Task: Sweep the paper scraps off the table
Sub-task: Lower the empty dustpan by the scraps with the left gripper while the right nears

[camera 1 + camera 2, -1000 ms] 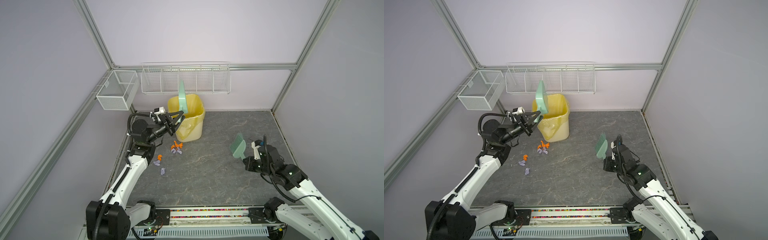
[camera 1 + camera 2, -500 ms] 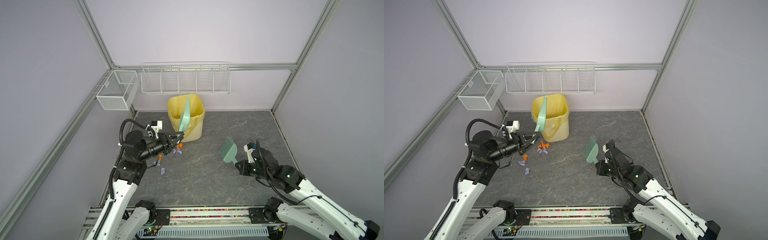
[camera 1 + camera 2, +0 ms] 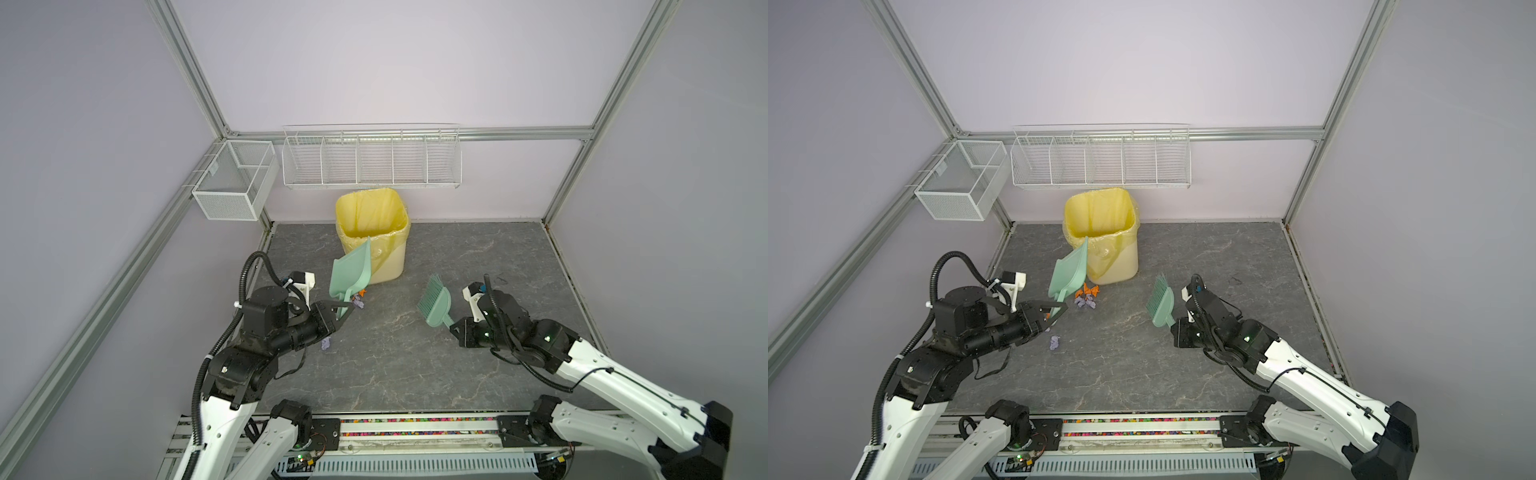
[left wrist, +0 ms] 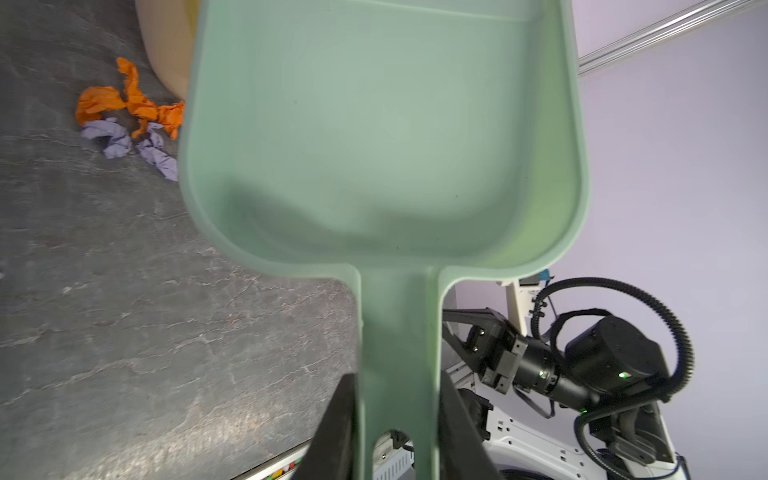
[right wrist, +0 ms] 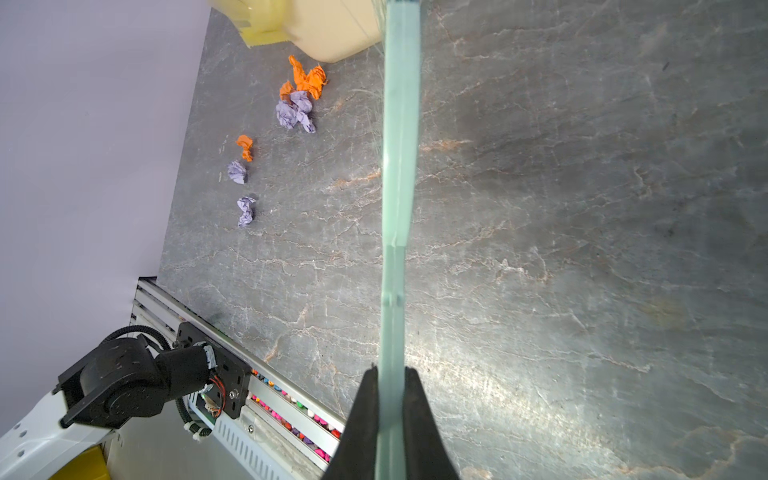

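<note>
The left gripper (image 3: 343, 316) clamps the empty dustpan (image 3: 351, 272) by its handle, lip tilted up. The right gripper (image 3: 454, 328) clamps the brush (image 3: 434, 305) handle, bristles raised. Scraps (image 3: 1086, 297) lie on the table (image 3: 457, 257) left of centre by the bin (image 3: 374, 232), with strays toward the lower left. A scoop seems to be in preparation. Next, the pan lip needs to go flat beside the pile, with the brush behind it.

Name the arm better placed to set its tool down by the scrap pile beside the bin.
Left. The left gripper holds the dustpan tilted close by the orange and lilac paper scraps; the right gripper holds the brush farther off across the table.
</note>
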Tool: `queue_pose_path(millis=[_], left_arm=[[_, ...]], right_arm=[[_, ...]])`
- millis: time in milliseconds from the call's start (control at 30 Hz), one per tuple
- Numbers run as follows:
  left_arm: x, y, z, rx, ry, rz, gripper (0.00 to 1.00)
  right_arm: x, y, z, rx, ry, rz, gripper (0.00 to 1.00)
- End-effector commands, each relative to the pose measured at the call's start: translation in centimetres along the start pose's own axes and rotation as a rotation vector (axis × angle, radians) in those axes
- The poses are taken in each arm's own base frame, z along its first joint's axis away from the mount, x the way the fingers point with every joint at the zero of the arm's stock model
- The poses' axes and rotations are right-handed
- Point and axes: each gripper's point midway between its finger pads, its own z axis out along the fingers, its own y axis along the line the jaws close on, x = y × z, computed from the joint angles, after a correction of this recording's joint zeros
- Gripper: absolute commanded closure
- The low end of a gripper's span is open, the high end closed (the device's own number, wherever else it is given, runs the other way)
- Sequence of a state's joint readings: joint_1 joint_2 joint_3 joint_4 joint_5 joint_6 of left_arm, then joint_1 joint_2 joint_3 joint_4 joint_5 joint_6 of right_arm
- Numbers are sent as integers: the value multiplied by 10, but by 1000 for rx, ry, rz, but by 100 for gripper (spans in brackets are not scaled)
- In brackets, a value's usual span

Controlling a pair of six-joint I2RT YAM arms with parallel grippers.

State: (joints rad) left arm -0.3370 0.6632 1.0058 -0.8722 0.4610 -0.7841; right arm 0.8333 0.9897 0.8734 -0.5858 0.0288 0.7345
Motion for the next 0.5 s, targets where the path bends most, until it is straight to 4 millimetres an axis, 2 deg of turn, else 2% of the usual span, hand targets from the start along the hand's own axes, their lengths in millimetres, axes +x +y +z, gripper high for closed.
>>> queue_pose_path(millis=[0,133,467], left_arm=[[13,38,1,-158,27,34,100],[15,58,6,-232,35,59,100],[7,86,31,-314,27,88,100]], right_arm=[[-22,20,-9,-57,-76,-46,93],[-21,20,-3,-38,-48,-31,93],[-15,31,9,-66,-2,2,93]])
